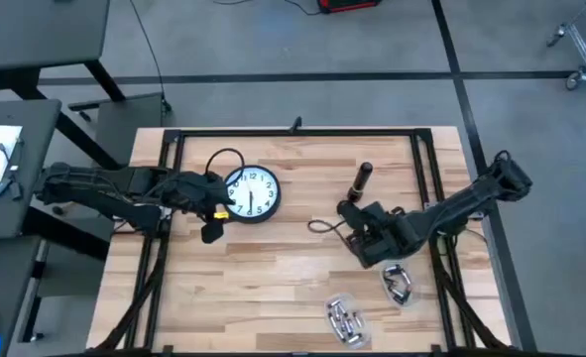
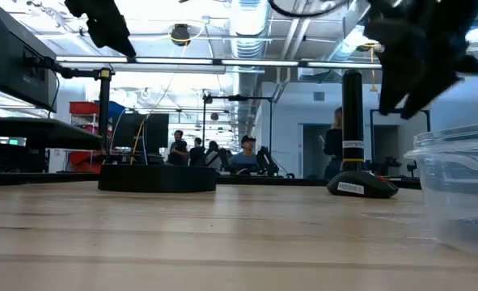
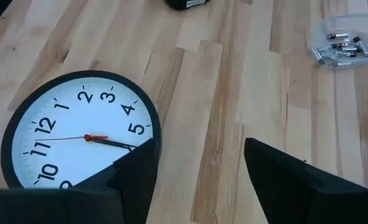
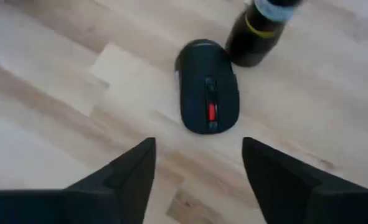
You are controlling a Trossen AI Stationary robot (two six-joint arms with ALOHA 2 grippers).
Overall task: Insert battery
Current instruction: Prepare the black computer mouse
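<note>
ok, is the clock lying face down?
No, the clock lies face up on the table, its dial and hands showing in the left wrist view.

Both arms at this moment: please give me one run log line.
left pincer: open, over clock edge | right pincer: open, above mouse | batteries: in container, untouched

This is a robotics lab or workshop. In the low view, beyond the wooden desk, ceiling ducts and strip lights run across the upper frame, with several seated people at workstations mid-frame. From above, grey concrete floor marked with dark tape lines surrounds the black-framed desk.
</note>
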